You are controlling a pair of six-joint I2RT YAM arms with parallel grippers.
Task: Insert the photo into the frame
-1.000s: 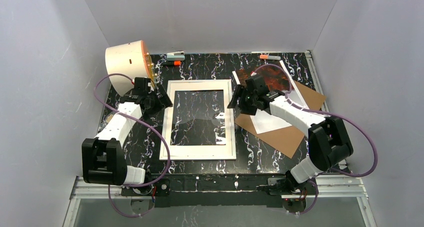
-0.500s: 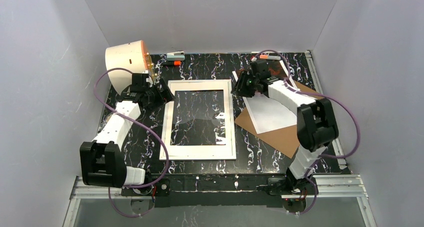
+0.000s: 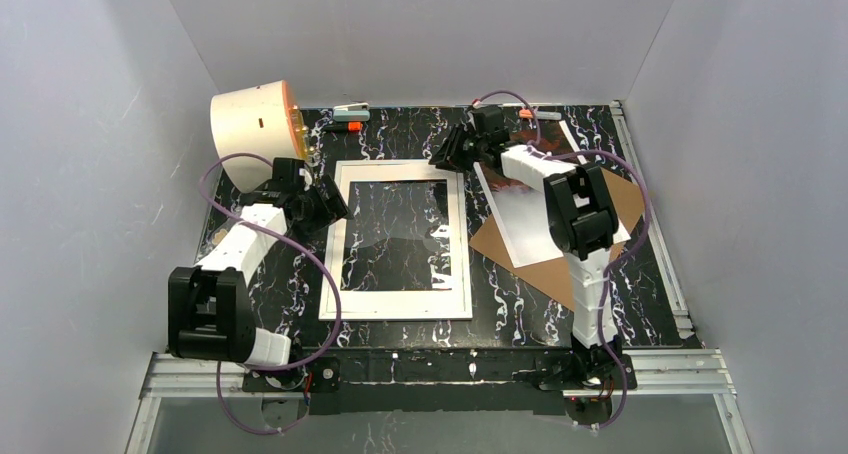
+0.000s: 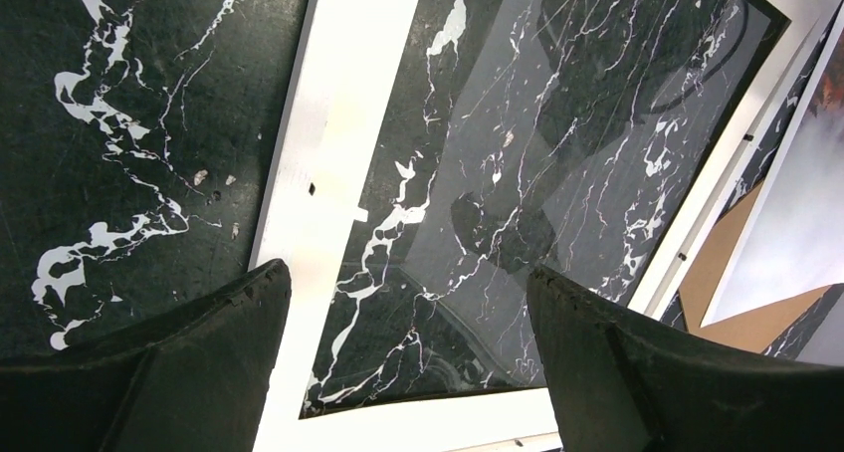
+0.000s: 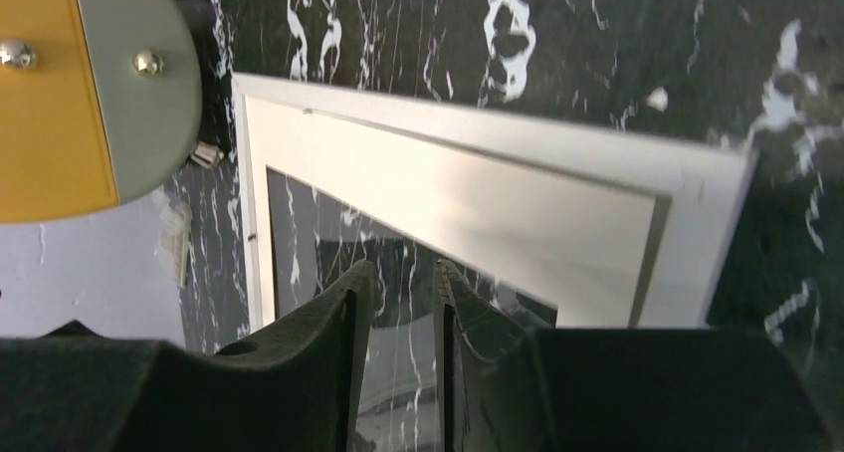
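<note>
Progress check: you're looking at a job that's barely getting going, going by how things are lying. The worktop [image 3: 500,309] is carrying everything flat. The frame [image 3: 396,303] is sitting right under both hands, and the black marble is showing straight through its glass, so nothing is sitting in it yet. You're getting a thin white outer edge, a wide white border inside that, and reflections sliding across the pane.

The brown backing board [image 3: 535,266] is lying off to the right of your right hand, under that arm, clear of the frame. The photo [image 3: 515,214] is resting on top of it, also to the right of that hand and back toward its base. Mostly the misty grey-white half is showing, and the arm is covering most of the dark red end. So lifting the photo, laying it in and putting the back on are all waiting, I'd say.

Your left hand [image 3: 335,202] is hovering wide open over the frame's left border, gripping nothing. Your right hand [image 3: 442,158] is hanging over the frame's far right corner with its fingers [image 5: 328,323] showing just a narrow slit. Nothing is showing between them, though I can't tell if the tips are touching the border.
</note>
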